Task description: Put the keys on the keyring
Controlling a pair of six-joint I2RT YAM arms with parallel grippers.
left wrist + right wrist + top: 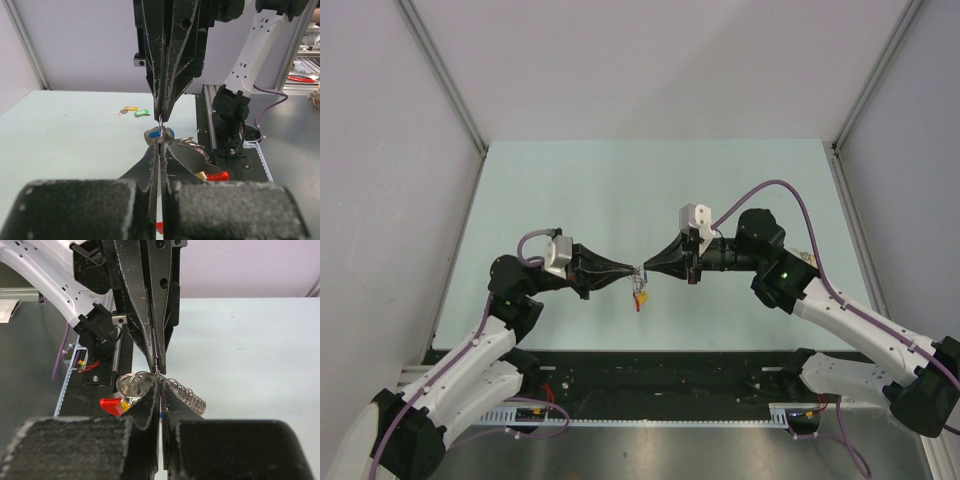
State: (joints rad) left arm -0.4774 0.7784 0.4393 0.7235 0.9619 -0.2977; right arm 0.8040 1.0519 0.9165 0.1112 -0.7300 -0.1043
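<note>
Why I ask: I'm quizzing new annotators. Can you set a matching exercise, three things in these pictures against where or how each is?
Things:
1. yellow-tagged key
2. red tag
3. left gripper

States:
A. shut, tip to tip with the right gripper
B. lying loose on the table, away from both grippers
C. dangling in the bunch at the gripper tips

Pairs: 1-B, 2-C, 3-A.

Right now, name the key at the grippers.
The blue key, where the left gripper and right gripper meet; the yellow key and green key lie on the table, farther off.
</note>
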